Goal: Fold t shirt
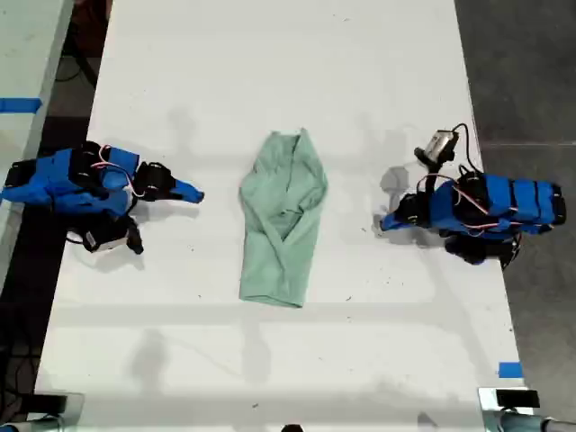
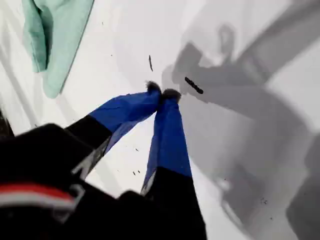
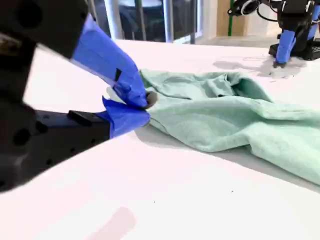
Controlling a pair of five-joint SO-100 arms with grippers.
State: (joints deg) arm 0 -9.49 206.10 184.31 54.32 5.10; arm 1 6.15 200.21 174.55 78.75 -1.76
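The pale mint-green t shirt [image 1: 283, 216] lies wrinkled on the white table [image 1: 270, 72], gathered into a narrow lengthwise strip. My first gripper [image 1: 387, 222] is on the exterior view's right, shut and empty, tips [image 2: 162, 93] low over the table. It is a short way from the t shirt [image 2: 55, 35]. On the exterior view's left, my second gripper [image 1: 196, 193] is also shut, with nothing held. Its fingertips [image 3: 146, 101] sit just short of the t shirt [image 3: 225, 115] edge. The first arm [image 3: 287, 35] shows beyond the cloth.
Dark floor borders the table on the exterior view's right [image 1: 531, 81]. A second pale surface with blue tape [image 1: 18, 105] stands at that view's left. A blue tape mark [image 1: 509, 369] and small devices [image 1: 508, 398] sit near the table's near corners.
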